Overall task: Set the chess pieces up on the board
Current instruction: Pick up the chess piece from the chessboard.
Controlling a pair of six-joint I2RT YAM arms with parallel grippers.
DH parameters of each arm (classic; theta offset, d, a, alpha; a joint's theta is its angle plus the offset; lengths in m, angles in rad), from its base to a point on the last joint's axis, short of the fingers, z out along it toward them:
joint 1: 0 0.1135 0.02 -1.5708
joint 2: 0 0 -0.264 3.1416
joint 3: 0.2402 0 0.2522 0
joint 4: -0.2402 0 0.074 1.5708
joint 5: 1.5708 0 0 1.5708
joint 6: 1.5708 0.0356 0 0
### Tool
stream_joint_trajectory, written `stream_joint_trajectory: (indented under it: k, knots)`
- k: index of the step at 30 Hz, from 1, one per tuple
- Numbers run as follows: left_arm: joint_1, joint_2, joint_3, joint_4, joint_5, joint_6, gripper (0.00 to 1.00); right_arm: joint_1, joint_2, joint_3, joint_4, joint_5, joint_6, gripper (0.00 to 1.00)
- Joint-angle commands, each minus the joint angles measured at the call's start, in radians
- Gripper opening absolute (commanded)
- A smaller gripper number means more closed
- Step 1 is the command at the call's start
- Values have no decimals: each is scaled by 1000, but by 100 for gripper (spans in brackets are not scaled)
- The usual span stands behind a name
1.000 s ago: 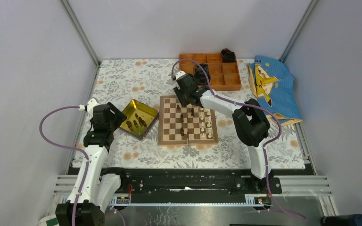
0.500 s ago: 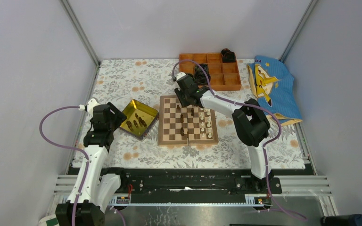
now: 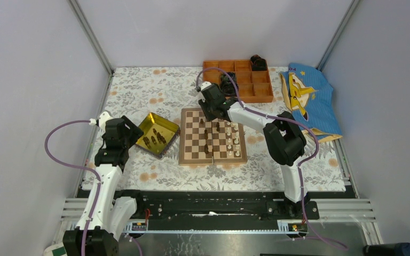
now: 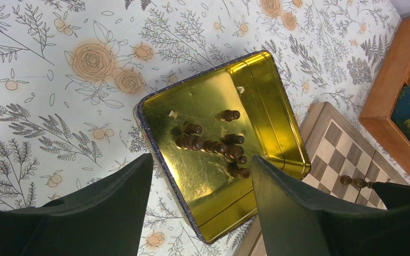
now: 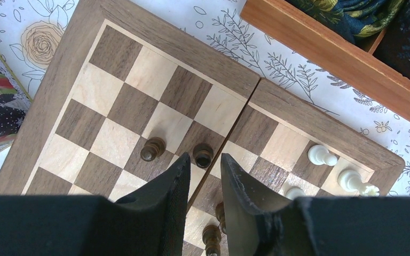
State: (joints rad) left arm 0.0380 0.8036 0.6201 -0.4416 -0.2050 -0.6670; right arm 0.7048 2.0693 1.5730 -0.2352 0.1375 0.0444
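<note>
Dark pawn (image 5: 203, 154) stands upright at tips of right gripper (image 5: 205, 161), grip unclear; left gripper (image 4: 202, 160) gapes.

Left end effector (image 4: 202, 161) wide, right end effector (image 5: 205, 158) narrow

Premises: a robotics test cell, not a domestic room. Plain grey panel walls (image 3: 32, 64) set in aluminium frame posts (image 3: 91, 37) enclose a single table under a floral cloth (image 3: 139, 88). Two robot arms, left arm (image 3: 105, 181) and right arm (image 3: 284, 144), stand bolted to a black base rail (image 3: 208, 198) at the near edge.
</note>
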Motion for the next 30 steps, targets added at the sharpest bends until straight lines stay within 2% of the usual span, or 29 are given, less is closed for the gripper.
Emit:
stream_joint_trajectory:
  k: [1,11,25,30]
  knots:
    - [-1,2,-11,51,15,14,75,-11,7,13,-2,-20,14,34]
    - [-1,3,-10,53,17,14,75,-14,25,15,-4,-37,17,34]
    - [-1,-3,-14,52,18,13,75,-19,10,1,1,-34,15,15]
    - [-1,-6,-14,48,16,12,75,-18,-13,-5,10,-27,1,11]
